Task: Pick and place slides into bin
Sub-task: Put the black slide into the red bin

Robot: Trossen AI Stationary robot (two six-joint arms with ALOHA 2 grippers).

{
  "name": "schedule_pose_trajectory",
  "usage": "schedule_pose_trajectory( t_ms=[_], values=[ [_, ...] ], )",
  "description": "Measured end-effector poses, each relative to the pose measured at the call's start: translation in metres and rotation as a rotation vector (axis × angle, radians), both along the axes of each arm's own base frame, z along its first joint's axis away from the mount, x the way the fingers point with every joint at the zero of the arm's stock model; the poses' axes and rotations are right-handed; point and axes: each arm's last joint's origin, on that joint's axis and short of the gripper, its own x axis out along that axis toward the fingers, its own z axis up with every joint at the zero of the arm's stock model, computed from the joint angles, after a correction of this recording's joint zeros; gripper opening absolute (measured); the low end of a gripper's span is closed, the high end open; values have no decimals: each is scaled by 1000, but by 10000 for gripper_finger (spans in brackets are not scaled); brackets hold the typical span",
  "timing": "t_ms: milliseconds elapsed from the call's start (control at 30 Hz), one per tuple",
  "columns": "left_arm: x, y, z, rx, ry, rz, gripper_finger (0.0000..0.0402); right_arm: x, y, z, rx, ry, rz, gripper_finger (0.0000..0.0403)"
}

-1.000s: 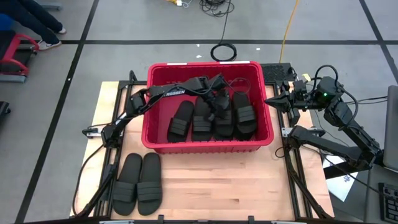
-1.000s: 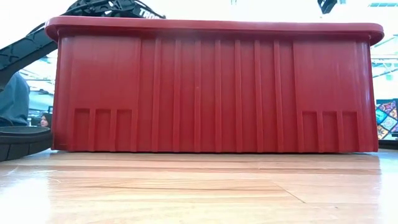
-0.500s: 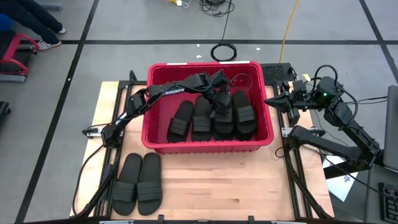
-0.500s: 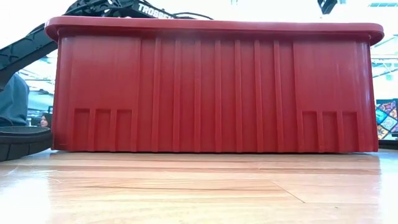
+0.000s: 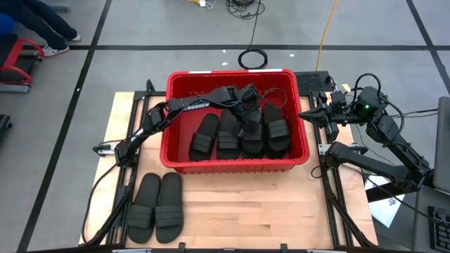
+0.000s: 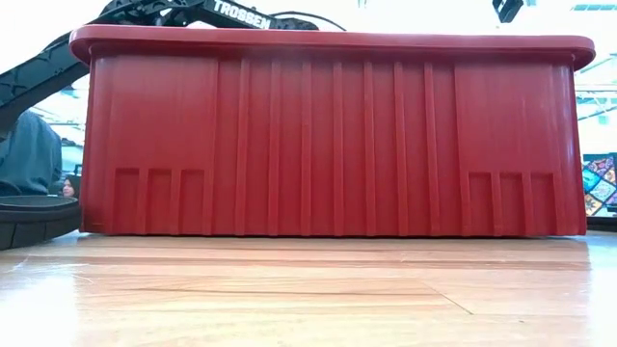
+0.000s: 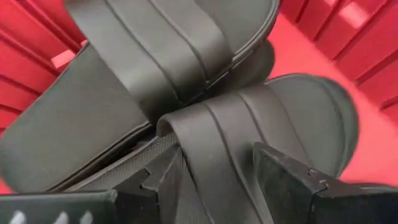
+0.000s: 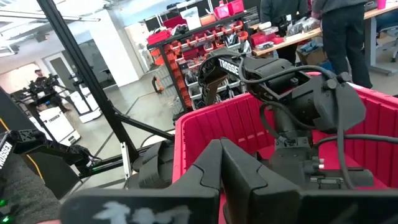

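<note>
The red bin [image 5: 232,74] stands at the table's far middle; its near wall fills the low view [image 6: 337,135]. Several black slides lie side by side on its floor [image 5: 211,137]. My left gripper [image 5: 246,121] reaches down into the bin and is part open at the third slide from the left [image 5: 253,137]. In the left wrist view that slide [image 7: 311,112] overlaps another slide [image 7: 112,112]. Two more slides [image 5: 156,209] lie soles down on the table's near left. My right gripper [image 5: 306,112] hangs shut and empty beside the bin's right wall. My left gripper [image 7: 211,168] has the slide's ribbed strap [image 7: 205,155] between its two fingers. One finger [image 7: 155,183] stands in the foot opening over the footbed, the other [image 7: 280,177] at the strap's toe-side edge. The fingers slant down from the table's left. Whether the sole is clear of the bin floor does not show.
Bare wooden table lies in front of the bin and to its right [image 5: 267,204]. A slide's edge [image 6: 34,217] shows at the low view's left. Cables and a coil [image 5: 252,57] lie on the floor beyond. People and shelves stand behind the bin in the right wrist view [image 8: 336,31].
My left arm has risen a little: in the low view its forearm now stands higher above the bin's rim and farther right. The gripper stays over the same slide in the bin. The right arm has kept still.
</note>
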Motion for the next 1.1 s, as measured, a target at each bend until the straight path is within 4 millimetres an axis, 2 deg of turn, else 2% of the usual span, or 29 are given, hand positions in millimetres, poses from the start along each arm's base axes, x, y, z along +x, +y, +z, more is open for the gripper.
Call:
schedule_pose_trajectory(
  t_ms=[233, 433, 800, 967, 1033, 1100],
  values=[
    [3, -1, 0, 136, 10, 37, 188, 0, 0, 0, -11, 0, 1, 0],
    [1, 6, 1, 123, 12, 69, 188, 0, 0, 0, -11, 0, 0, 0],
    [-7, 6, 21, 108, -4, 105, 188, 0, 0, -2, 5, 20, 0, 0],
    [-12, 2, 37, 122, -27, 99, 189, 0, 0, -3, 7, 22, 1, 0],
    [-16, -3, 51, 152, -47, 92, 188, 0, 0, -3, 7, 22, 1, 0],
    [-23, -10, 76, 222, -98, 116, 188, 0, 0, -3, 9, 25, 1, 0]
  ],
)
